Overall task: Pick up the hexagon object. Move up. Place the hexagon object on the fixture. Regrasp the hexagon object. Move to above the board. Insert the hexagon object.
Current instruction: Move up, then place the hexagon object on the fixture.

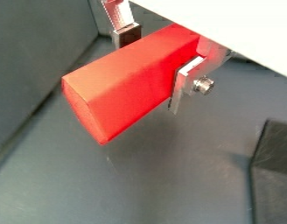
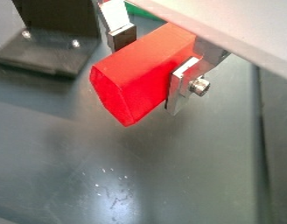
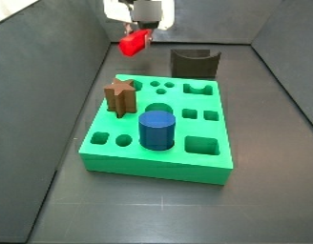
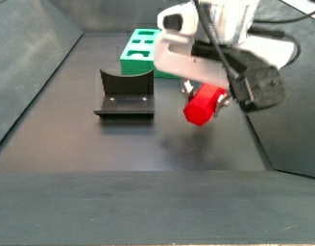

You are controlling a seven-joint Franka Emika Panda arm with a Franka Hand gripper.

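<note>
The hexagon object (image 1: 125,82) is a bright red prism, and my gripper (image 1: 157,63) is shut on it, one silver finger (image 1: 187,80) on each flat side. In both wrist views the red hexagon object (image 2: 136,79) fills the gap between the fingers and hangs above the dark floor. In a side view the gripper (image 3: 136,36) holds it in the air beyond the green board (image 3: 159,138), left of the dark fixture (image 3: 195,63). In the opposite side view the hexagon object (image 4: 204,104) hangs to the right of the fixture (image 4: 124,94).
A brown star block (image 3: 119,95) and a blue cylinder (image 3: 156,129) stand in the board. Grey walls (image 3: 51,86) close in the floor on both sides. The fixture's base plate (image 2: 41,54) lies near the gripper in a wrist view.
</note>
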